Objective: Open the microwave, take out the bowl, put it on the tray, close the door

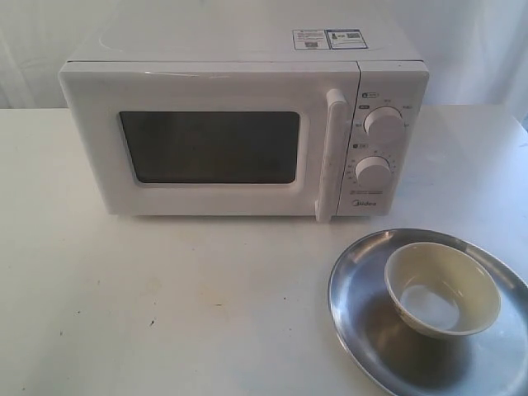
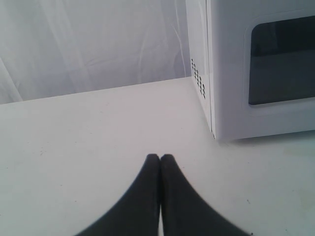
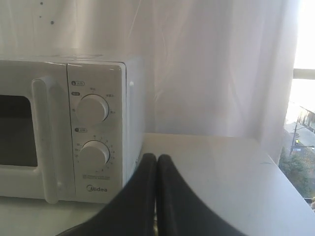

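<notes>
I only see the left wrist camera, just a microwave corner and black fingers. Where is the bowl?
Observer: The bowl sits on the tray, in front of the knobs of the microwave.
Operator: Is the door shut on the handle side?
Observer: Yes, the door lies flush, with its handle right beside the knobs.
Operator: What about the other end effector?
Observer: The right end effector is shut and empty, pointing toward the microwave's knob corner.

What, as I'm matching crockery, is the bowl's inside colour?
Pale yellowish cream inside the bowl; the exterior view shows it best.
</notes>
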`<state>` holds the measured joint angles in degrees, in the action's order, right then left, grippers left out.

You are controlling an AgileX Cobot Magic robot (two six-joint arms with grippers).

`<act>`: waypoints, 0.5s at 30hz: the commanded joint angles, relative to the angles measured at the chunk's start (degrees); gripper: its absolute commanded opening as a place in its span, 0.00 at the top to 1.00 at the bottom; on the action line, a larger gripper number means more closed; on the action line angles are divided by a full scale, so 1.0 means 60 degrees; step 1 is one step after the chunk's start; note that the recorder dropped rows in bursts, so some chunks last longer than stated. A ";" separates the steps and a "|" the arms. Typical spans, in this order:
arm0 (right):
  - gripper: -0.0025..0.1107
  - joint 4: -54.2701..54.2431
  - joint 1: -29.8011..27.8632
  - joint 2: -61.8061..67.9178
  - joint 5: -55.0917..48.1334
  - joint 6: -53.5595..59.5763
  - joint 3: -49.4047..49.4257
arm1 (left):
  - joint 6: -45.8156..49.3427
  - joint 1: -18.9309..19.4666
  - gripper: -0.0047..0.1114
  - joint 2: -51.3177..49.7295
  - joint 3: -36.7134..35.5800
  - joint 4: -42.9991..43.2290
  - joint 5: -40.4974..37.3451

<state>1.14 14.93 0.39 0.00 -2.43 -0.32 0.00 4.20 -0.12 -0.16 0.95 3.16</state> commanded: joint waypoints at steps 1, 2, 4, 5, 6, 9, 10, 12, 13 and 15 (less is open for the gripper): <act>0.98 -0.0243 -0.0046 -0.0066 0.0000 0.0291 0.0053 | 0.0000 -0.0039 0.96 0.0020 0.0026 -0.0075 0.0035; 0.98 -0.0243 -0.0046 -0.0066 0.0000 0.0346 0.0053 | 0.0000 -0.0039 0.96 0.0020 0.0026 -0.0075 0.0035; 0.98 -0.0243 -0.0046 -0.0066 0.0000 0.0346 0.0053 | 0.0000 -0.0039 0.96 0.0020 0.0026 -0.0075 0.0035; 0.98 -0.0243 -0.0046 -0.0066 0.0000 0.0346 0.0053 | 0.0000 -0.0039 0.96 0.0020 0.0026 -0.0075 0.0035; 0.98 -0.0191 -0.0025 -0.0066 0.0000 0.0404 0.0053 | 0.0000 -0.0039 0.96 0.0020 0.0026 -0.0075 0.0035; 0.98 -0.0191 -0.0025 -0.0066 -0.0192 0.0404 0.0053 | 0.0000 -0.0039 0.96 0.0020 0.0026 -0.0075 0.0035; 0.98 -0.0191 -0.0025 -0.0066 -0.0348 0.0404 0.0053 | 0.0000 -0.0039 0.96 0.0020 0.0026 -0.0075 0.0035; 0.98 -0.0191 -0.0025 -0.0066 -0.0553 0.0404 0.0053 | 0.0000 -0.0039 0.96 0.0020 0.0026 -0.0075 0.0035; 0.98 -0.0191 -0.0025 -0.0066 -0.0577 0.0404 0.0053 | 0.0000 -0.0039 0.96 0.0020 0.0026 -0.0075 0.0035; 0.98 -0.0191 -0.0025 -0.0066 -0.0597 0.0404 0.0053 | 0.0000 -0.0039 0.96 0.0020 0.0026 -0.0075 0.0035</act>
<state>0.00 14.93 0.39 -3.17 -0.64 -0.32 0.00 4.20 -0.12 -0.16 0.95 3.16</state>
